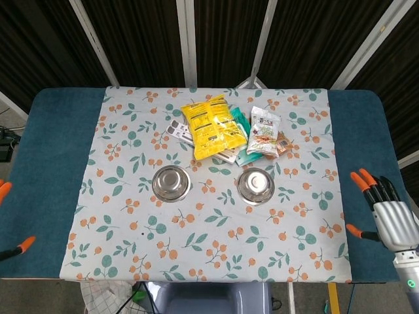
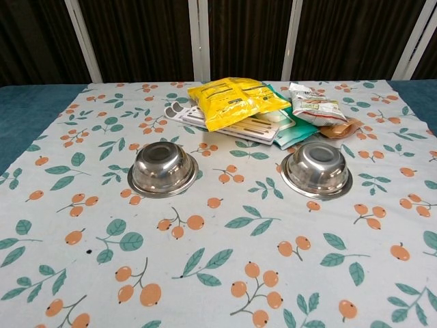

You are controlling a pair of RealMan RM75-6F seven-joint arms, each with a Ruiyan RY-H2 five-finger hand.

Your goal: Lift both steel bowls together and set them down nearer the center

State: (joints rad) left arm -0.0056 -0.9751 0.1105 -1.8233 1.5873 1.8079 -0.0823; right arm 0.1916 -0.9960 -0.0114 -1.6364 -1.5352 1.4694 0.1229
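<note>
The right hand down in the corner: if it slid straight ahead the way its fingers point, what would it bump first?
Probably nothing. The right hand is open over the blue table edge, fingers pointing toward the far side. That strip looks bare, and both steel bowls sit well off to its left. Its height is unclear.
</note>
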